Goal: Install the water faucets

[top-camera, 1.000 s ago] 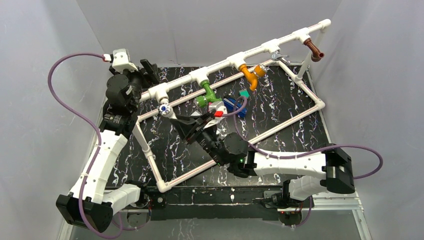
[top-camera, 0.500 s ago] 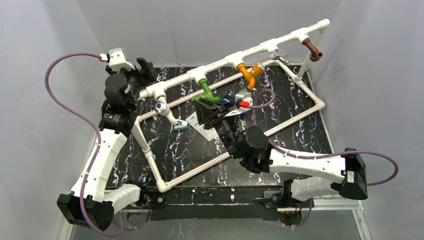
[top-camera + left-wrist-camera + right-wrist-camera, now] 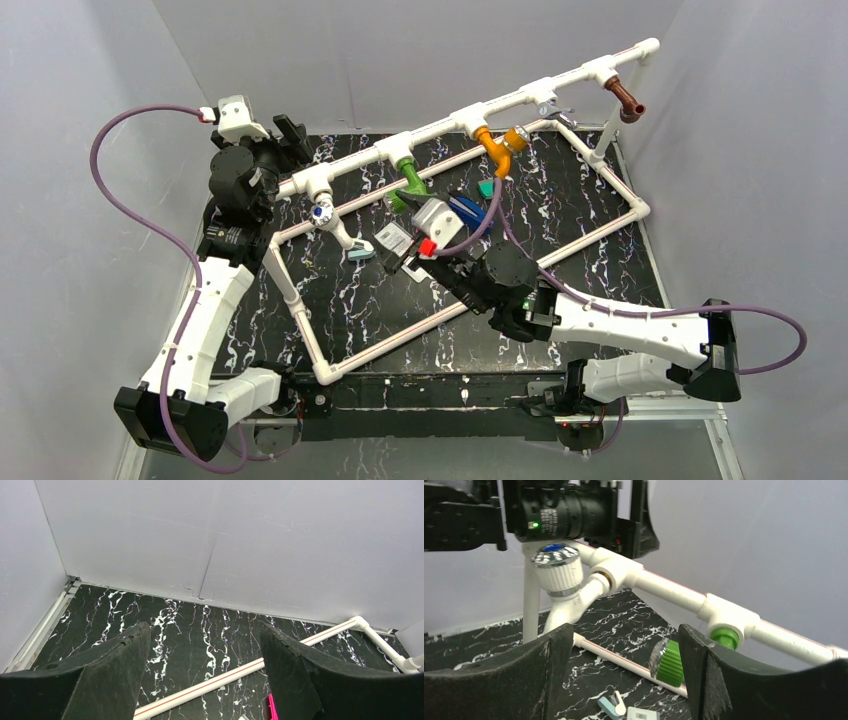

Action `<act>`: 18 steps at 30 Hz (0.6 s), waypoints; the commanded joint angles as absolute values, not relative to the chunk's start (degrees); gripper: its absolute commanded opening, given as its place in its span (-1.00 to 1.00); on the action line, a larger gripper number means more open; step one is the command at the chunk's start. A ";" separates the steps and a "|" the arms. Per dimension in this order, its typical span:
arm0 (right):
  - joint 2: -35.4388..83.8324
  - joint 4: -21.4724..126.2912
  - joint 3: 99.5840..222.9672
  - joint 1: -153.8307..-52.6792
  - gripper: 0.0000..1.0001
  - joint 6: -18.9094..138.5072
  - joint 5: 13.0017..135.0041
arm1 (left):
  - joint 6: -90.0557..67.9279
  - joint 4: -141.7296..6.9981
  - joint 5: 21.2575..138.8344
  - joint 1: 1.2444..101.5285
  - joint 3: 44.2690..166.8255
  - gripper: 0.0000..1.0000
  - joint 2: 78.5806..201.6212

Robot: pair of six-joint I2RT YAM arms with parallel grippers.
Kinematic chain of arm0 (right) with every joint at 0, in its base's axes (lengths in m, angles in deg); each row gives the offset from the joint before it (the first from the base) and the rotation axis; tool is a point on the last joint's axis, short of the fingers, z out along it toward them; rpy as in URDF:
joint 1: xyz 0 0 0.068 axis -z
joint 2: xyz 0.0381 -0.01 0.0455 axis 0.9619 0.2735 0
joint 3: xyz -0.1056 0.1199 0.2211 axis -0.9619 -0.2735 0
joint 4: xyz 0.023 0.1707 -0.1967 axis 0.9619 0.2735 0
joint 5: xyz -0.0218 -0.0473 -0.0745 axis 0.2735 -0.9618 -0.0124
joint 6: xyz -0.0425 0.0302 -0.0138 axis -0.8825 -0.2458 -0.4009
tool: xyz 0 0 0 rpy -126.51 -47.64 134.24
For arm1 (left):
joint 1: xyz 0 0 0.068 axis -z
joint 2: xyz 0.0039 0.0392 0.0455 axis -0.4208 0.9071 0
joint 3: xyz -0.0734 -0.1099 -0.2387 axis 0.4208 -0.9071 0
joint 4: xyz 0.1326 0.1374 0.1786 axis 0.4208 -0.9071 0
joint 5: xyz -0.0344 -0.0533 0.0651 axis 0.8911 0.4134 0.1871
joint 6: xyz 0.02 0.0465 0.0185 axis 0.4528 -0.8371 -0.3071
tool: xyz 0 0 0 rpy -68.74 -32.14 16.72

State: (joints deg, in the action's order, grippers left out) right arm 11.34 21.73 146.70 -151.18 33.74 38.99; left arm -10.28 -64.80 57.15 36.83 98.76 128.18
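From above, the white pipe frame [image 3: 395,150] is lying across the black marbled tabletop [image 3: 360,300], its raised top pipe running from near left to far right. Five faucets are hanging from that pipe's tees. The white faucet [image 3: 328,216] is nearest the left arm, followed by the green faucet [image 3: 410,185], the orange faucet [image 3: 497,148], the silver faucet and the brown faucet [image 3: 627,100] at the far right end. The right tool [image 3: 400,252] is hovering just below the green faucet, apart from it, with a flat blue piece [image 3: 466,208] beside it. The left tool [image 3: 292,138] is sitting behind the left end of the top pipe.

In the left wrist view, the left tool [image 3: 202,630] is standing wide, nothing between its fingers [image 3: 100,680], and is facing the tabletop and a low pipe of the frame.

In the right wrist view, the right tool [image 3: 624,627] is gaping wide and holding nothing. The green faucet's [image 3: 669,662] knob is showing just past the right-hand finger, and its threaded end is sitting in a tee. The white faucet [image 3: 561,575] is hanging farther off.
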 commanded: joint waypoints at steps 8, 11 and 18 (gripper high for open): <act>19.64 22.32 156.73 -151.78 0.69 21.61 44.96 | -10.25 -85.37 55.88 36.09 91.71 0.56 134.30; 22.20 21.75 157.96 -151.97 0.68 21.14 44.65 | -10.33 -85.40 55.89 36.05 91.77 0.56 134.30; 25.70 17.38 158.33 -152.80 0.62 19.05 42.15 | -10.29 -85.51 56.13 36.05 91.83 0.55 134.30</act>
State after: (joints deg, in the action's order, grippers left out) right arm 24.98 24.11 155.31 -152.19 21.46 44.93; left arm -10.20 -65.31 57.15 36.83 99.00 128.31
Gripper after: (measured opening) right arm 0.821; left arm 0.776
